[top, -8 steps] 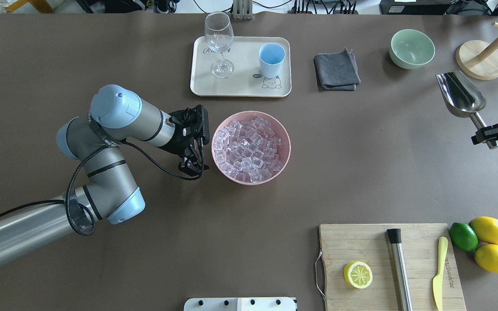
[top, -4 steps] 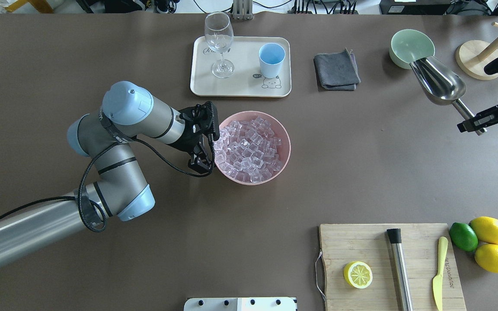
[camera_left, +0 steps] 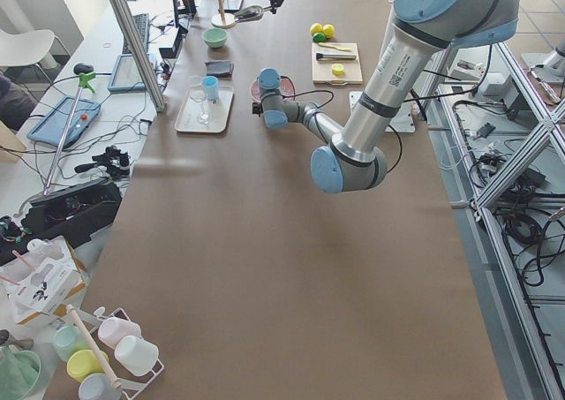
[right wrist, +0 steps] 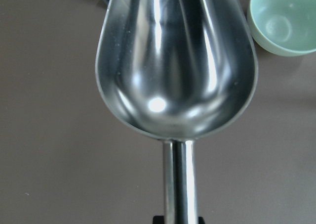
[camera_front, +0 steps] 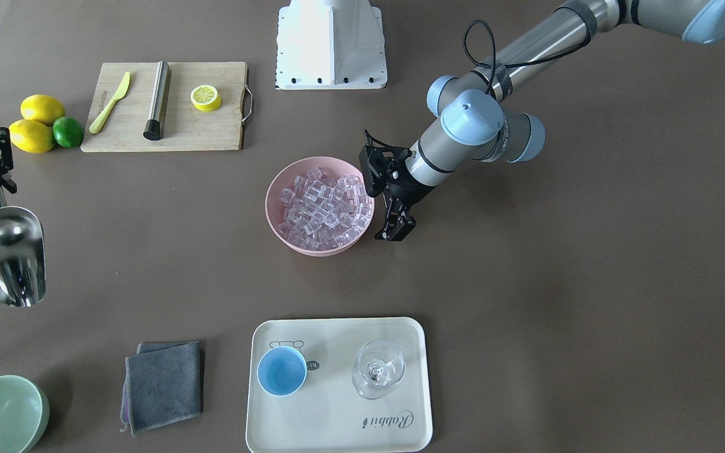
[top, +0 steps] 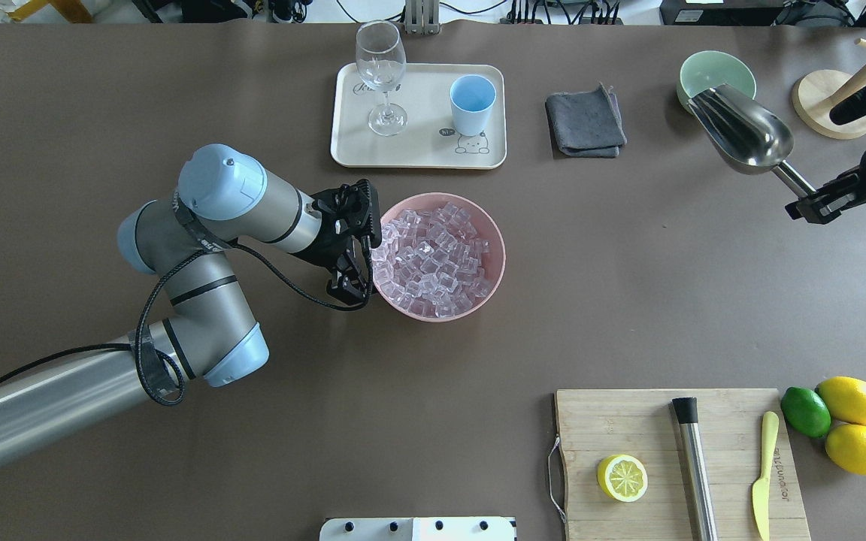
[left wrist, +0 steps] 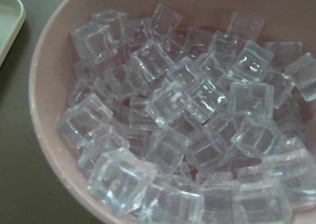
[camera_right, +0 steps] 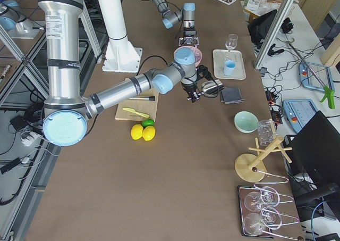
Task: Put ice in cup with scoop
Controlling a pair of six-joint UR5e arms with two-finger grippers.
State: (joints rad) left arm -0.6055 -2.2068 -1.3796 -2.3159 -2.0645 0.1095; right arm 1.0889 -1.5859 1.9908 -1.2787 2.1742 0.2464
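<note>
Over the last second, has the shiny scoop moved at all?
Yes. In the overhead view the scoop has shifted left and away from the robot, its mouth now overlapping the pale-green bowl.

1. The near left arm [camera_left: 388, 73] bends at the elbow and reaches along the brown table [camera_left: 265, 267] to a pink bowl [camera_left: 285, 84].
2. Beside the bowl, a tray [camera_left: 199, 120] carries a glass [camera_left: 196, 94] and a blue cup [camera_left: 211, 86].
3. Farther off, a silver scoop [camera_left: 250, 13] hangs near a green bowl [camera_left: 214, 37].

scoop [right wrist: 175, 61] handle: cut by bottom edge | pink bowl [left wrist: 39, 100]: right side cropped
</note>
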